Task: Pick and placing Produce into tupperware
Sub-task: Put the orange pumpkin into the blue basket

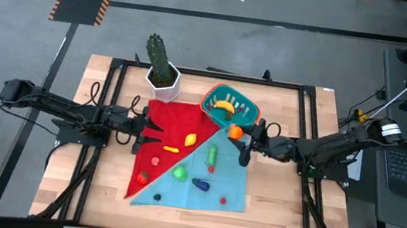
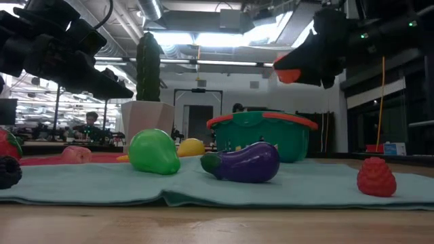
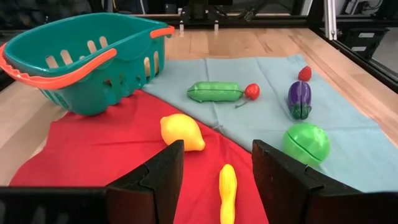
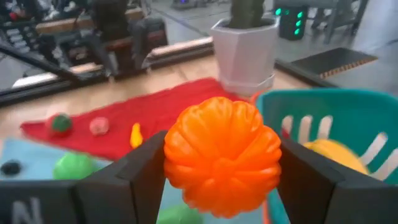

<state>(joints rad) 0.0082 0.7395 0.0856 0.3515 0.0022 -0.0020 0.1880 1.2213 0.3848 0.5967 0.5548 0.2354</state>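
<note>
— What have you got in your right gripper (image 4: 219, 163)?

— An orange pumpkin (image 4: 219, 155), pinched between my two fingers and lifted clear of the cloth. Just past it is the teal tub (image 1: 229, 106) with the orange rim, a yellow piece (image 1: 224, 106) already lying inside. Beyond the tub stands the cactus (image 1: 158, 55) in its white pot (image 1: 164, 83).

— And your left gripper (image 3: 215, 163)?

— It's partly open and holding nothing, hanging low over the red cloth (image 3: 93, 146). Beyond my fingertips lies a thin yellow vegetable (image 3: 227, 191); a little ahead sits a lemon (image 3: 181, 132). Off to one side on the blue cloth (image 3: 348, 155) is a green pear (image 3: 306, 142), then a purple eggplant (image 3: 300, 99). Farther on are a green cucumber (image 3: 215, 91), touching a small red fruit (image 3: 252, 91), and a strawberry (image 3: 304, 73). The tub is farthest, at the red cloth's corner.
</note>
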